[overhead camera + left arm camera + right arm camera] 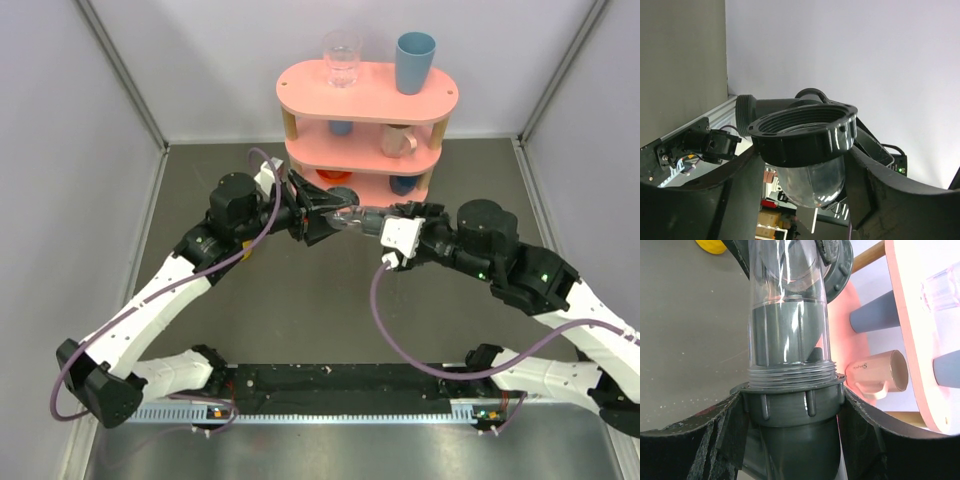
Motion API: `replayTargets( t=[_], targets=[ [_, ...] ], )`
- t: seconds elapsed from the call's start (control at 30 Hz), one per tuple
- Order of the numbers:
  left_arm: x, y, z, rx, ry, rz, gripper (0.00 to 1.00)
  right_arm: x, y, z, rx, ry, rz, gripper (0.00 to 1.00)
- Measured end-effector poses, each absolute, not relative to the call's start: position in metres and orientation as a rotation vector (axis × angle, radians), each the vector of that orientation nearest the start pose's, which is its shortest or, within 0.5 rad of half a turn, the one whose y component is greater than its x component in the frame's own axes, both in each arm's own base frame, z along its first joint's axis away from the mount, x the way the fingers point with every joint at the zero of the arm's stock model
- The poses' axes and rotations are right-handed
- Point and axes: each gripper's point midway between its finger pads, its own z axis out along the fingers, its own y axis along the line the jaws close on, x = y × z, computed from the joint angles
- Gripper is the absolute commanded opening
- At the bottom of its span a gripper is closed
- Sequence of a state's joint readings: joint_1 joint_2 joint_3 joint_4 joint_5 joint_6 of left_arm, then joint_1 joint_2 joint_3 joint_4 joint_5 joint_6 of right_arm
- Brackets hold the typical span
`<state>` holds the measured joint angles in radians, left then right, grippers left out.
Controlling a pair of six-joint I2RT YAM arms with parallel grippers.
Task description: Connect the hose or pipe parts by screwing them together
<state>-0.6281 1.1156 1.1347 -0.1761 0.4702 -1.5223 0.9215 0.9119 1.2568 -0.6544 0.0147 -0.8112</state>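
Top external: translucent tube and T-fitting meeting end to end in mid-air at centre, above surface; pink shelf at 12 o'clock.
Left tool: fingers flanking tube's clear end; contact hard to make out, but most likely gripping.
Right tool: clamped on T-fitting's ribbed collar, tube thread bare just above.
Hidden: most of T-fitting behind fingers; yellow cup cut off at 11 o'clock, right wrist view.
Writing: script on pink mug, too small to read.
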Motion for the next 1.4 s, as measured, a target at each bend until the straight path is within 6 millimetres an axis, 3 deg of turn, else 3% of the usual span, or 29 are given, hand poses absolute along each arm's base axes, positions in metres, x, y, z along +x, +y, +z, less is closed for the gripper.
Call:
replayTargets(
  t=[0.03,0.13,0.2,0.23,0.4,0.5,0.73,0.87,1.03,1.27,1.4],
  targets=[
    [0.22,-0.305,0.379,-0.53,2.116,-1.848,0.43,0.206,0.216,0.358,-1.429,1.227,0.057,0.0],
    [0.222,-0.307,0.377,-0.528,2.129,-1.856,0.22,0.207,0.215,0.356,-1.432,1.235,0.046,0.0],
    [0.223,-0.309,0.376,-0.506,2.127,-1.864,0.12,0.208,0.214,0.354,-1.432,1.249,0.047,0.0],
    [0.224,-0.31,0.375,-0.473,2.107,-1.874,0.0,0.207,0.214,0.353,-1.43,1.26,0.054,0.0],
    [0.224,-0.312,0.368,-0.279,1.961,-1.913,0.0,0.203,0.214,0.344,-1.437,1.37,0.172,0.0],
    [0.22,-0.308,0.365,-0.12,1.843,-1.879,0.0,0.198,0.219,0.335,-1.432,1.448,0.332,0.0],
    [0.201,-0.304,0.381,0.253,1.619,-1.798,0.0,0.179,0.234,0.325,-1.397,1.546,0.641,0.01],
    [0.189,-0.303,0.39,0.425,1.483,-1.766,0.0,0.167,0.243,0.322,-1.374,1.602,0.818,0.16],
    [0.183,-0.302,0.391,0.478,1.434,-1.765,0.0,0.156,0.244,0.323,-1.336,1.654,0.957,0.34],
    [0.189,-0.301,0.387,0.394,1.49,-1.755,0.0,0.156,0.24,0.323,-1.282,1.699,0.942,0.86],
    [0.203,-0.298,0.381,0.294,1.56,-1.673,0.0,0.151,0.232,0.334,-1.255,1.662,0.914,0.91]
  ],
)
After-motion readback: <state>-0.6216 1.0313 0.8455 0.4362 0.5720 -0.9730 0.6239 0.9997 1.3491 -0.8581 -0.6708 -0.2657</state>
